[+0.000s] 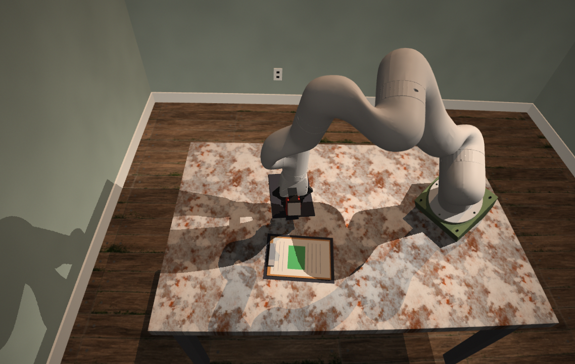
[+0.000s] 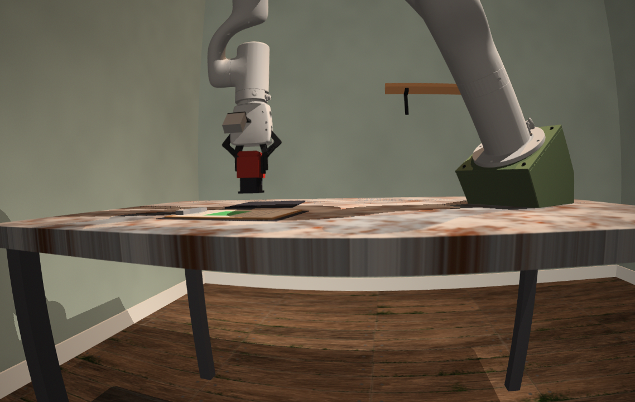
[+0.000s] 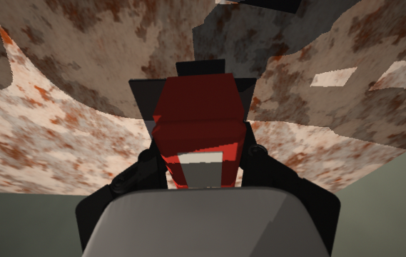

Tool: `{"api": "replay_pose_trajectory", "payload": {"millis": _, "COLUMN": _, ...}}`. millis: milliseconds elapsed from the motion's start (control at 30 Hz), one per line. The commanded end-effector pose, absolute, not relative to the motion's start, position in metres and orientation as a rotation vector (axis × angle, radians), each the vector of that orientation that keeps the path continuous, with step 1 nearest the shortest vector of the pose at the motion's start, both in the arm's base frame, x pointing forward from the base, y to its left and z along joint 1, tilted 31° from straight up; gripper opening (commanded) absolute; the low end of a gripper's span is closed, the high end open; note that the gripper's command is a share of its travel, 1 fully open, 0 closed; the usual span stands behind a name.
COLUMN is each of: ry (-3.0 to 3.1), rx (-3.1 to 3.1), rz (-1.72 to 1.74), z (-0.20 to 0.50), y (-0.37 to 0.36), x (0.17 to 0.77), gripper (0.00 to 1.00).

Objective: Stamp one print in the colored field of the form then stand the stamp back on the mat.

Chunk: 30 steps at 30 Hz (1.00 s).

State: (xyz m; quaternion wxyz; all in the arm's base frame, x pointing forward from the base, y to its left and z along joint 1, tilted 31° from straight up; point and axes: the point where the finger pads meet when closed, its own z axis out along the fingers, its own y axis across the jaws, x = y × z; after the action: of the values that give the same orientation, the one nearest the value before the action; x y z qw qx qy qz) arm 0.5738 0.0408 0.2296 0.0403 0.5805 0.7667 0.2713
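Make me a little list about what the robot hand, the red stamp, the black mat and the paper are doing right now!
gripper: shut on the stamp
stamp: red top, black foot, upright, in the air above the table
mat: dark, flat on the table, nothing standing on it
form: on a clipboard in front of the mat
green field: no dark mark on it
table: mottled top, dark legs

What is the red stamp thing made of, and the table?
The stamp, held in the gripper, looks like matte red plastic with a black foot: flat color, no shine. The table top looks like polished stone, maybe marble, from its rusty blotches; its edge looks streaked like wood, so it is hard to say.
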Motion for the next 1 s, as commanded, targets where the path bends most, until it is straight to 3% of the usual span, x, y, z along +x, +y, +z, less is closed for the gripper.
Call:
{"api": "replay_pose_trajectory", "payload": {"millis": 0, "ry": 2.268, "rx": 1.935, "rz": 0.803, "z": 0.244, "y": 0.082, "x": 0.564, "gripper": 0.35}}
{"api": "replay_pose_trajectory", "payload": {"millis": 333, "ry": 2.186, "rx": 2.049, "rz": 0.84, "z": 0.284, "y": 0.205, "x": 0.519, "gripper": 0.35}}
{"api": "replay_pose_trajectory", "payload": {"millis": 967, "ry": 2.187, "rx": 2.049, "rz": 0.839, "z": 0.289, "y": 0.218, "x": 0.517, "gripper": 0.35}}
